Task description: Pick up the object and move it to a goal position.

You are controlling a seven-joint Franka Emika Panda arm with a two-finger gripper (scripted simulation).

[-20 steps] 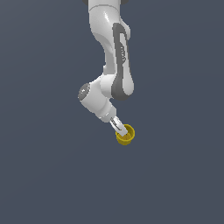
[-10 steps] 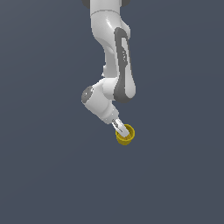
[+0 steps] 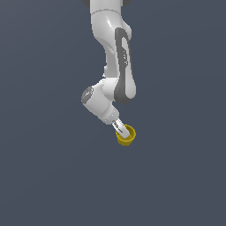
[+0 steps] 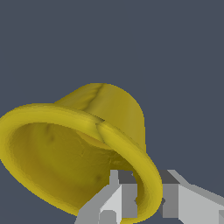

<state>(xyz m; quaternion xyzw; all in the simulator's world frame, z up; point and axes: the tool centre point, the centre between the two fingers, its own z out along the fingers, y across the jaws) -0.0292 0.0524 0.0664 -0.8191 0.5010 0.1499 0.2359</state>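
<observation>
Yellow cup (image 3: 126, 136) held at the tip of the white arm (image 3: 115, 66), gripper (image 3: 120, 128) pinching its rim (one finger (image 4: 114, 202) inside, one outside), cup tilted against plain dark grey backdrop

My arm (image 3: 112, 57) is glossy white, built of rounded, swollen segments, with a long dark grey panel running down one link and a grey cap on the round joint at the exterior view's left. The gripper (image 3: 120, 128) is slim and pale, with darker grey edging. In the wrist view my fingers (image 4: 114, 201) are blocky, flat-faced, white and light grey, with a dark grey strip behind them.
</observation>
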